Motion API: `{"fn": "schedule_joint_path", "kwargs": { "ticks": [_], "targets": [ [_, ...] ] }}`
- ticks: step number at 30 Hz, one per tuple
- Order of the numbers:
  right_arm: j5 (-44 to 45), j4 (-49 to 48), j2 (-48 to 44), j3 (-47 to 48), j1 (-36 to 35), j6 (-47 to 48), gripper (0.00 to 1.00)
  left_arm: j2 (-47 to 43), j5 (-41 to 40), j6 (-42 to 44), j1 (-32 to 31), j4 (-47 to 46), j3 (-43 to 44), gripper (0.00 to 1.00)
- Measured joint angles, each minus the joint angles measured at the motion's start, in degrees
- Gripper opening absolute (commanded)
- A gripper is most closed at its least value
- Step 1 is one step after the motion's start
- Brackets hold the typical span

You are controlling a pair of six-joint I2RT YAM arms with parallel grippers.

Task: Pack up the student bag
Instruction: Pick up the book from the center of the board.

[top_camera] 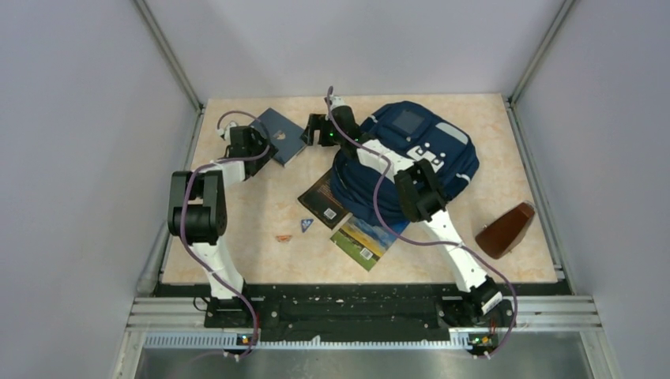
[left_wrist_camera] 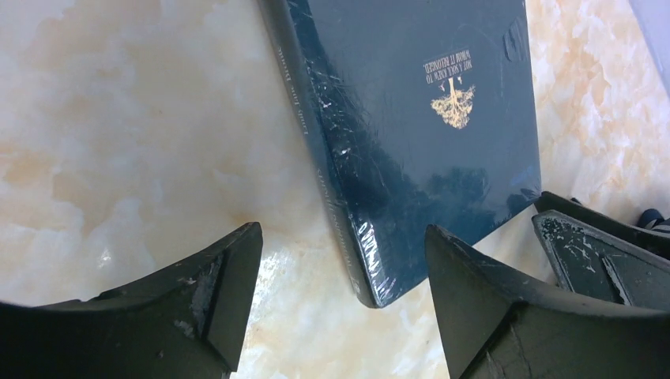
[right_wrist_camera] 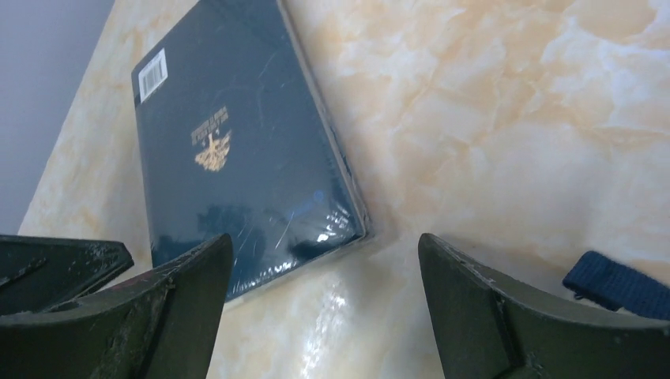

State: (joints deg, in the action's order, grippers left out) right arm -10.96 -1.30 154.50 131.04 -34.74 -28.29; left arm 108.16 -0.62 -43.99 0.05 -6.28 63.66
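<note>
The student bag (top_camera: 411,150) is a large navy backpack lying at the back right of the table, with my right arm reaching across it. One of its straps (right_wrist_camera: 624,284) shows in the right wrist view. A dark blue book (top_camera: 280,133) lies flat at the back left, wrapped in shiny film. My left gripper (top_camera: 267,152) is open and empty at the book's near corner (left_wrist_camera: 379,284). My right gripper (top_camera: 308,134) is open and empty just beside the book's right corner (right_wrist_camera: 340,221). Neither gripper touches the book. The two grippers face each other closely.
A brown book (top_camera: 322,197) pokes out from under the bag's near edge, and a book with a landscape cover (top_camera: 365,238) lies in front of it. A brown wedge-shaped object (top_camera: 506,229) sits at the right. A small blue triangle (top_camera: 305,225) and an orange scrap (top_camera: 282,237) lie mid-table.
</note>
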Motion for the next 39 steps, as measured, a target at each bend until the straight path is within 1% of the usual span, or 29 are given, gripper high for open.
{"fn": "schedule_joint_path", "kwargs": {
  "ticks": [4,7,13,18,20,21,23,26,29,32,34,35,39],
  "targets": [
    [2.69,-0.44,2.08,3.06,0.07,-1.42,0.86,1.11,1.36,-0.52,1.22,-0.90,0.59,0.79],
    [2.67,-1.22,3.17,4.24,0.17,-2.60,0.84,1.79,2.27,-0.76,2.21,-1.57,0.96,0.79],
    [-3.43,-5.99,6.99,7.80,0.76,-4.87,0.76,3.82,4.79,-0.59,3.19,-2.36,3.02,0.77],
    [-8.79,-6.97,7.48,7.80,0.87,-5.73,0.61,6.34,7.98,0.24,3.23,-2.49,5.68,0.69],
    [-10.45,-6.62,7.50,7.72,0.90,-5.77,0.54,7.04,9.27,0.48,3.23,-2.49,6.43,0.63],
    [-10.82,-6.54,7.50,7.63,0.90,-5.49,0.48,7.19,9.55,0.70,3.23,-2.49,6.54,0.59],
    [-11.02,-7.23,7.48,6.51,0.94,-4.72,0.39,7.21,9.73,1.14,3.41,-1.99,6.54,0.52],
    [-11.41,-9.60,6.56,3.10,1.22,-4.24,0.29,7.21,9.81,2.01,4.00,-1.33,6.36,0.45],
    [-11.63,-10.60,3.28,-2.45,1.16,-3.67,0.25,6.95,9.79,2.80,4.17,-1.90,5.18,0.41],
    [-11.78,-10.58,-0.83,-8.61,0.72,-2.73,0.23,4.98,10.23,3.08,4.17,-3.76,1.64,0.40],
    [-11.39,-10.27,-4.98,-14.88,-0.17,-1.73,0.23,2.12,10.25,3.19,4.13,-4.61,-2.43,0.40],
    [-11.21,-10.12,-6.14,-16.46,-0.50,-1.40,0.23,0.74,10.25,3.19,4.09,-4.63,-4.11,0.40],
    [-8.44,-12.52,-15.82,-32.09,-3.41,-0.24,0.24,-6.51,9.97,3.45,3.85,-5.20,-13.16,0.42]
  ]
}}
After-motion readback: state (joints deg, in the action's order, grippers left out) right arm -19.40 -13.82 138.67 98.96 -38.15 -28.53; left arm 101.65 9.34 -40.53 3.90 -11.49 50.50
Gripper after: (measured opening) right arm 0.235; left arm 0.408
